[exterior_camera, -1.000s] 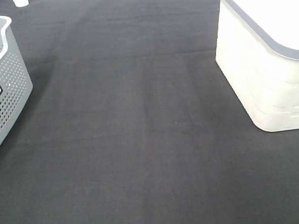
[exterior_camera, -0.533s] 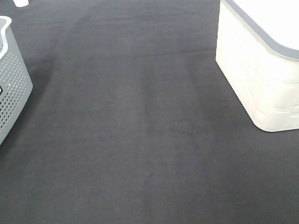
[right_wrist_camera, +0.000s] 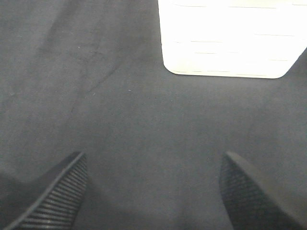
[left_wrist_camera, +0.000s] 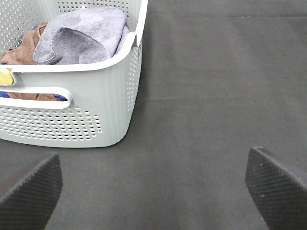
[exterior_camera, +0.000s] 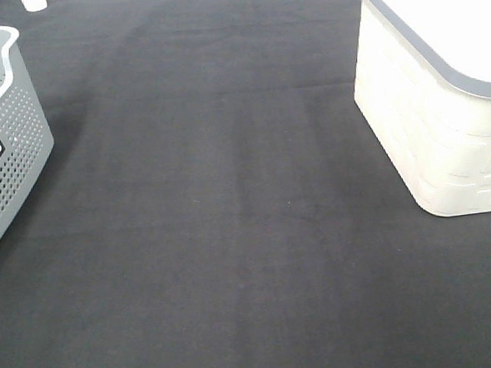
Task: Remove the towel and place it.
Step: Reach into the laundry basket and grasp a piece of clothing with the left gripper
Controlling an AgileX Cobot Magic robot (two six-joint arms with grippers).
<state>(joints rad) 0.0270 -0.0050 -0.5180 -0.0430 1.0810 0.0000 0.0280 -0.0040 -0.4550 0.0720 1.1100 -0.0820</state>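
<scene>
Black ribbed fingertips (left_wrist_camera: 31, 194) frame the left gripper (left_wrist_camera: 153, 189), spread wide over dark cloth (exterior_camera: 231, 218), holding nothing. Right gripper (right_wrist_camera: 153, 191) gapes too, empty. Further out, the towel (left_wrist_camera: 84, 36) sits bunched in the grey perforated basket (left_wrist_camera: 96, 105); beyond, a cream bin (exterior_camera: 441, 114).

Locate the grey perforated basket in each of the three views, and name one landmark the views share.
Exterior high: the grey perforated basket sits at the left edge, partly cut off.
Left wrist: it fills the picture's upper left, holding the towel and a brown cloth.
Right wrist: not in it; only the white bin shows there.
Shared landmark: the dark table cloth, seen in all three.
</scene>
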